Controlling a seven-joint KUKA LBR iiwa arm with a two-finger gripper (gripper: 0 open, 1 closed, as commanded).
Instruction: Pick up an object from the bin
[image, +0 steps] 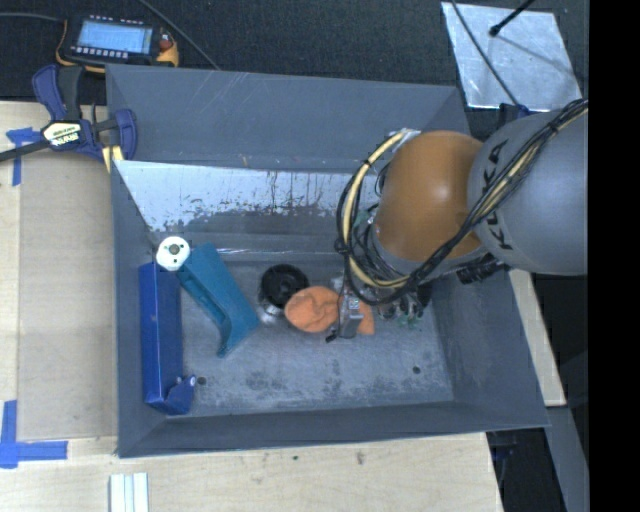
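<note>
Orange lump (312, 309), rounded and creased, mid-floor of the bin (300, 395); lies against the gripper (350, 318), between it and a black disc (283, 281); jaws apart or together: cannot tell

The grey bin (300, 385) holds a blue bar (160, 335), teal bracket (218, 295), black disc (283, 283) and orange lump (312, 308).

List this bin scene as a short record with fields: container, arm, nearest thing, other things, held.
container: grey metal bin
arm: arm enters from the right, its end low near the bin's middle
nearest thing: orange lump, right beside the arm's end
other things: black round piece left of the lump; teal angled piece; blue bar along the left wall; white round cap at its far end
held: cannot tell
</note>
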